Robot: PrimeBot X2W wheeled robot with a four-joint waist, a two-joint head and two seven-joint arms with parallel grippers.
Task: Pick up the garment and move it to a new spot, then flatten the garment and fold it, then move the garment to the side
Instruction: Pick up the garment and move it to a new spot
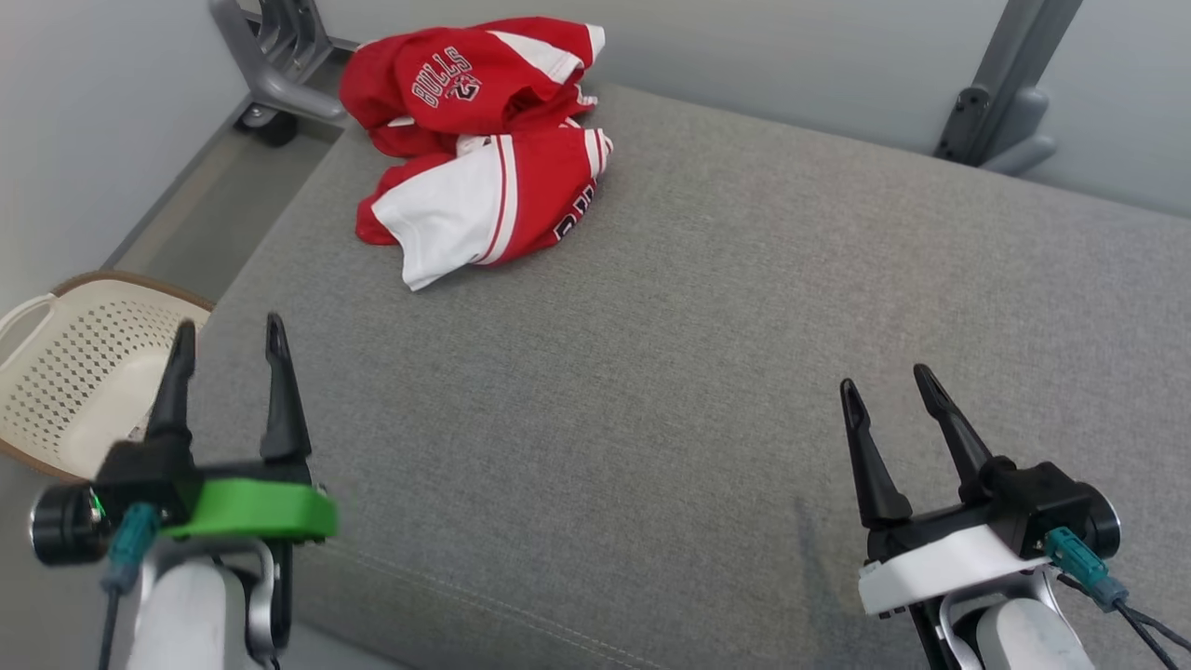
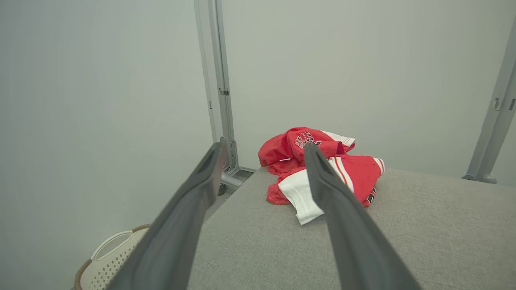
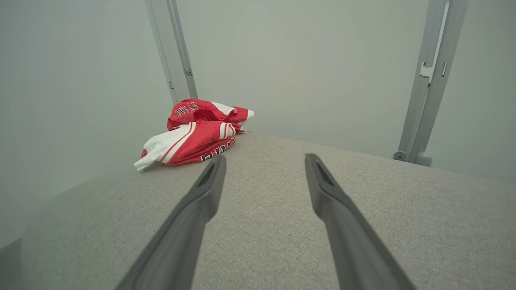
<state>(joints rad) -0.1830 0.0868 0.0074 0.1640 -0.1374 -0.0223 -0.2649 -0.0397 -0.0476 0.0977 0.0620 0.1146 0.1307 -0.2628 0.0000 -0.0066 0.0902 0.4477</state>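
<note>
Looking across your wide grey cushion (image 1: 707, 372), the red-and-white garment (image 1: 484, 140) sits crumpled at its far left corner. "BULLS" reads upside down, and a second line of lettering is half folded under. Your pale perforated basket (image 1: 84, 372) is cut off at the left edge. Left gripper (image 1: 228, 330) and right gripper (image 1: 884, 377) hover spread and empty, well apart from the garment.

The left gripper (image 1: 230, 322) has a green base, the right gripper (image 1: 884, 377) a white one. Both have pointy black fingers (image 1: 284, 409) and teal plugs (image 1: 1079, 556), maybe with thin wires.
</note>
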